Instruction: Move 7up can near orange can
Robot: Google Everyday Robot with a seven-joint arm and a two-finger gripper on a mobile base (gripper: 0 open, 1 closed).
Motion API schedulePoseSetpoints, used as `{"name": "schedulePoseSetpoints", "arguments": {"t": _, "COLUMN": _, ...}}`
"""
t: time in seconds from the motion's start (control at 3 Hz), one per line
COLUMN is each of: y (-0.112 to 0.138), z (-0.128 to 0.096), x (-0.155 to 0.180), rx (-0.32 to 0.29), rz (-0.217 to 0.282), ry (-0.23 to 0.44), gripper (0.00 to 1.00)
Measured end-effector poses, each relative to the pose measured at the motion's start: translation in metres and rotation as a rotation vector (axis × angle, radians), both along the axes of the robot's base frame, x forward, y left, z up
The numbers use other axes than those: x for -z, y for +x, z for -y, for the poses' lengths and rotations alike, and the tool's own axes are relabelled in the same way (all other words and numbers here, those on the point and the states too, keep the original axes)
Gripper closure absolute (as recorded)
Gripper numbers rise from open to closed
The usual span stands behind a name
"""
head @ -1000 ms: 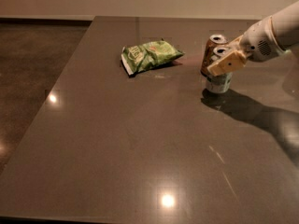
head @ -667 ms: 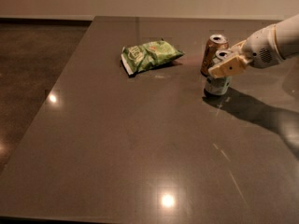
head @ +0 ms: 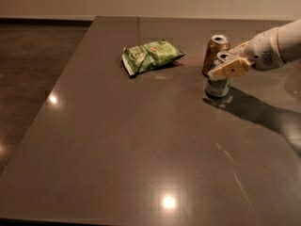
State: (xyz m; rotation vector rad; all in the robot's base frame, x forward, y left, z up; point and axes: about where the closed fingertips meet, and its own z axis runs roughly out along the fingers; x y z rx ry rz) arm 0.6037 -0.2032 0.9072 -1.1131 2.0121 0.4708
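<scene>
The 7up can (head: pixel 217 87), pale green and white, stands upright on the dark table at the right. The orange can (head: pixel 214 54), orange-brown with a silver top, stands just behind it and slightly left, almost touching. My gripper (head: pixel 228 67) reaches in from the right on a white arm. Its cream fingers (head: pixel 231 68) are open around the upper part of the 7up can and hide its top half.
A green chip bag (head: pixel 150 55) lies on the table to the left of the cans. The table's left edge (head: pixel 56 86) runs diagonally, with dark floor beyond it. The arm's shadow falls on the table at the right.
My gripper and the 7up can have shifted slightly down and towards the camera, staying beside the orange can. The chip bag and the orange can have not moved.
</scene>
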Motion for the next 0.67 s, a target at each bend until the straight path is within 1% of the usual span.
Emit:
{"name": "schedulePoseSetpoints", "arguments": {"t": 0.33, "y": 0.0002, "z": -0.0014, "x": 0.0006, "rx": -0.002, "rz": -0.001, "ry": 0.0, "gripper": 0.0}}
{"name": "schedulePoseSetpoints", "arguments": {"t": 0.67, "y": 0.0002, "z": -0.0015, "x": 0.0007, "rx": -0.003, "rz": -0.001, "ry": 0.0, "gripper": 0.0}}
